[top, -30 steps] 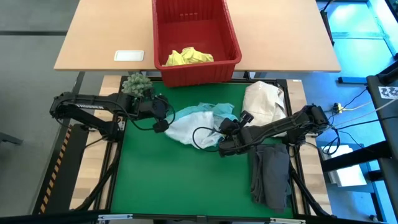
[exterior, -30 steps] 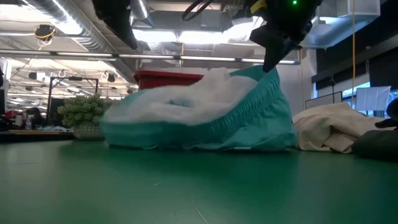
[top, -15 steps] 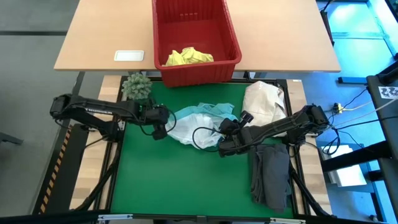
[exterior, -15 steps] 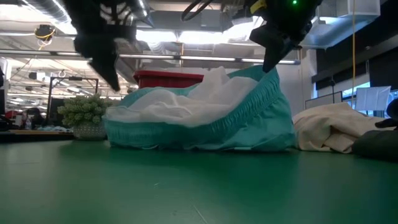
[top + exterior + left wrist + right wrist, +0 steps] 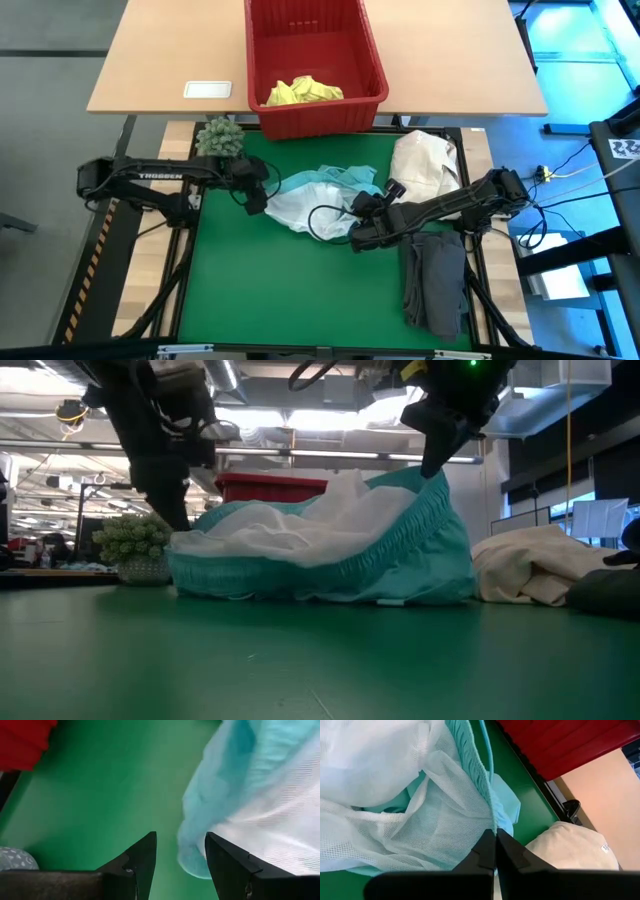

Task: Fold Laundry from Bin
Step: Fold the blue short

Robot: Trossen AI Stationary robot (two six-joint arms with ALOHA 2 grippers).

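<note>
A light turquoise garment (image 5: pixel 322 195) with a white mesh lining lies bunched on the green mat (image 5: pixel 290 290). My right gripper (image 5: pixel 495 837) is shut on it at its right end (image 5: pixel 432 460). My left gripper (image 5: pixel 181 851) stands open low at the garment's left end (image 5: pixel 178 510), its fingers on either side of the garment's edge (image 5: pixel 192 862). The red bin (image 5: pixel 372 60) stands on the far table with a yellow garment (image 5: pixel 303 91) inside. A grey garment (image 5: pixel 435 280) lies on the mat's right side. My right gripper pinches the garment's gathered elastic band (image 5: pixel 490 817) between its two fingers, slanting down from the table's right. That end of the band (image 5: pixel 428 485) is held up off the mat, while the rest of the garment rests on the mat. My left gripper: I cannot tell whether its fingers touch the garment's edge.
A cream-white cloth bundle (image 5: pixel 425 165) lies at the mat's far right, close behind my right arm. A green spiky plant-like ball (image 5: pixel 220 137) sits at the mat's far left corner. A small white card (image 5: pixel 207 89) lies on the far table. The mat's near half is bare left of the grey garment.
My left gripper has come down and tipped steeper, ending low at the garment's left end. The garment's white lining has sunk lower on that side. Its right end stays held up by my right gripper.
</note>
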